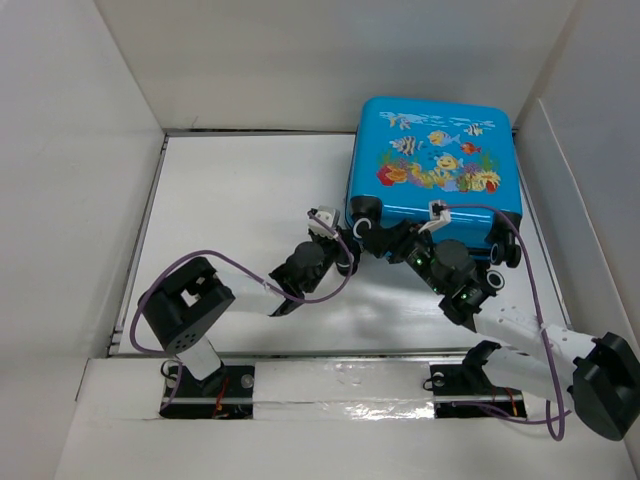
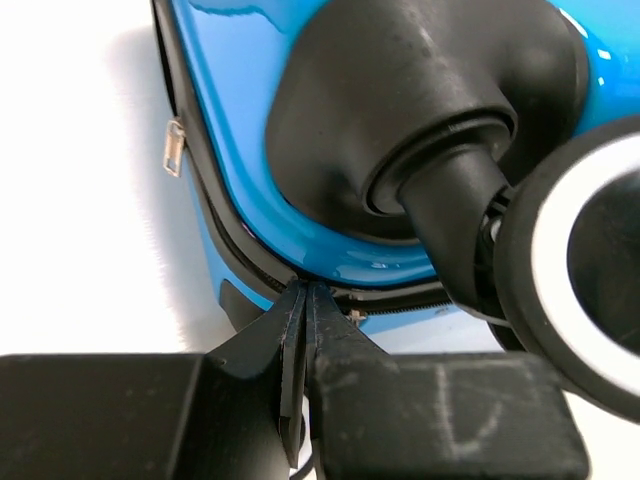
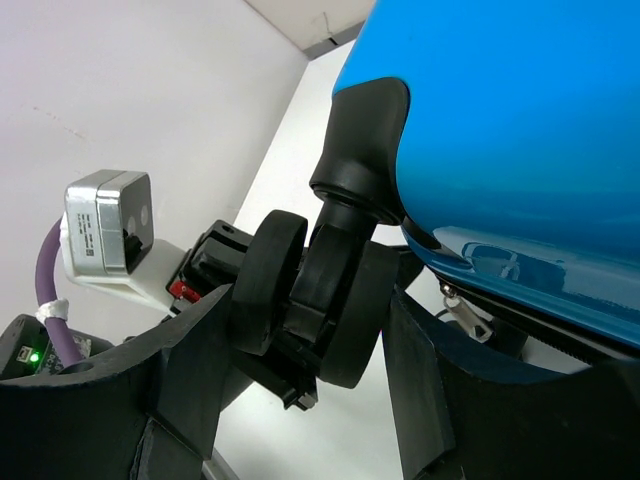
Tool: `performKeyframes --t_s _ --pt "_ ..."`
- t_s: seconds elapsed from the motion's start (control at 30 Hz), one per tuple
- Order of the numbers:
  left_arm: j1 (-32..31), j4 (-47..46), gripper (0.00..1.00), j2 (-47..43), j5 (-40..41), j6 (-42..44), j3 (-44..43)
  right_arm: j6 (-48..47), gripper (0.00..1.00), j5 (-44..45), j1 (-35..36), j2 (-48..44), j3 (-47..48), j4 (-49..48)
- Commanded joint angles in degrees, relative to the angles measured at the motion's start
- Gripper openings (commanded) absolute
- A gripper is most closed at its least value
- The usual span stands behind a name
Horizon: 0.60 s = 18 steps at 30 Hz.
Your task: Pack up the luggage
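Note:
The luggage (image 1: 432, 155) is a bright blue hard-shell suitcase with a fish print. It lies flat and zipped at the back right of the white table. In the left wrist view the blue shell of the luggage (image 2: 250, 120) fills the top. My left gripper (image 2: 305, 292) is shut, its tips against the black zipper seam just under the near-left corner, with nothing visible between them. My right gripper (image 3: 310, 300) grips the black double wheel (image 3: 300, 290) of that same corner, one finger pressed on each side. From above, the left gripper (image 1: 348, 252) and the right gripper (image 1: 380, 238) meet at this corner.
White walls enclose the table on the left, back and right. A silver zipper pull (image 2: 175, 148) hangs on the luggage's side seam. Another black wheel (image 1: 505, 250) sits at the near-right corner. The left arm's grey wrist camera (image 3: 105, 220) is close beside the right gripper.

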State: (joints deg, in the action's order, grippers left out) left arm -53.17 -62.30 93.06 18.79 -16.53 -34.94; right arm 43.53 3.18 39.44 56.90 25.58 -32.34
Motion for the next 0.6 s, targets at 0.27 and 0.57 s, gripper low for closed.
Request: performKeyframes --t_s 0.27,0.57 --pt "-0.88 -0.80 0.00 0.20 -5.43 -0.69 3.73 -1.25 0.34 -4.15 0.90 -1.71 0.96 -3.96" --pt "-2.47 -4.23 0.21 1.60 -5.87 -0.87 1.72 -1.25 0.34 -4.50 0.90 -1.36 0.96 -4.40"
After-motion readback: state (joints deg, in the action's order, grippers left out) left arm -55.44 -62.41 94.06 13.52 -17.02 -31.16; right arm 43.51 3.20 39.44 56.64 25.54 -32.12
